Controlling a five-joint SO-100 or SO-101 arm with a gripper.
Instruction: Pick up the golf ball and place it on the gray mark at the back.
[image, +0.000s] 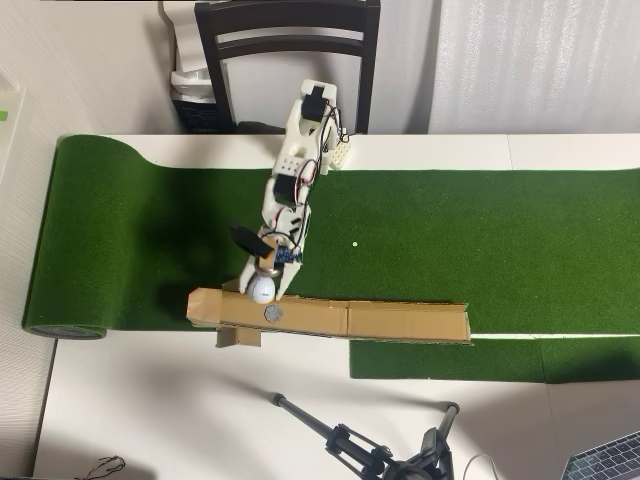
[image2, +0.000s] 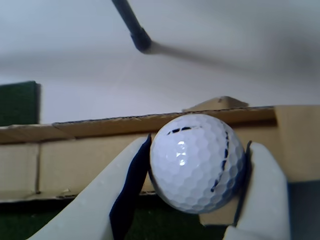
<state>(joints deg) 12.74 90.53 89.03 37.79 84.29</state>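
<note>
The golf ball (image2: 197, 162), white and dimpled with dark markings, sits clamped between my two white fingers (image2: 260, 185) in the wrist view. My gripper (image2: 196, 172) is shut on it. In the overhead view the ball (image: 261, 288) is held at the edge of the brown cardboard strip (image: 400, 322), just above and left of the gray mark (image: 271, 314), a small round disc on the cardboard. My gripper (image: 262, 285) hangs there at the end of the white arm (image: 295, 170). The gray mark is hidden in the wrist view.
A green turf mat (image: 450, 240) covers the white table (image: 150, 400), with a tiny white dot (image: 354, 243) on it. A tripod (image: 370, 450) stands at the lower edge; one tripod leg (image2: 131, 25) shows in the wrist view. A dark chair (image: 290, 50) is behind the arm's base.
</note>
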